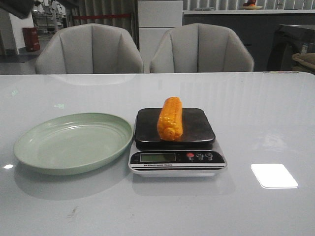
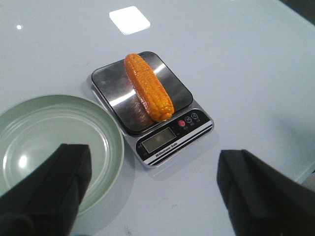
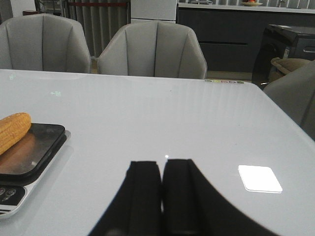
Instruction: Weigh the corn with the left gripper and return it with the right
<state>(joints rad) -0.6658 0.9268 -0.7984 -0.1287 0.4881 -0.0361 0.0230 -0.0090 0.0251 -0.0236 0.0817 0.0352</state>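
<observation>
Left gripper [image 2: 152,189]: black fingers [image 2: 47,189] spread wide apart, nothing between them, touching nothing; seen only in its own wrist view, raised above the table with the plate and scale below it.

Plate [image 1: 29,147]: pale green, round, shallow, resting on the table at the left in the front view. Nothing lies in it. Its right rim sits just beside the scale's left edge; whether the two touch cannot be told.

Scale [image 1: 177,162]: silver body with a black platform [image 1: 197,128], display and three small buttons on the near strip. Stands at the table's middle, square to the front camera.

Corn [image 1: 170,118]: orange-yellow cob with rows of kernels, lying flat on the black platform, lengthwise from the far edge toward the near edge, about centred across it. No gripper touches it. Bare platform shows on both sides of the cob.

Table [image 1: 266,113]: white, glossy, with a bright square reflection near the front right. Open surface lies right of the scale out to the table's right edge, and also in front of the plate and scale.

Right gripper [image 3: 161,191]: black fingers pressed together, only a thin seam between them, holding nothing. It is over the bare table right of the scale, well apart from the corn.

Chairs [image 1: 88,49]: two grey, behind the far table edge.
</observation>
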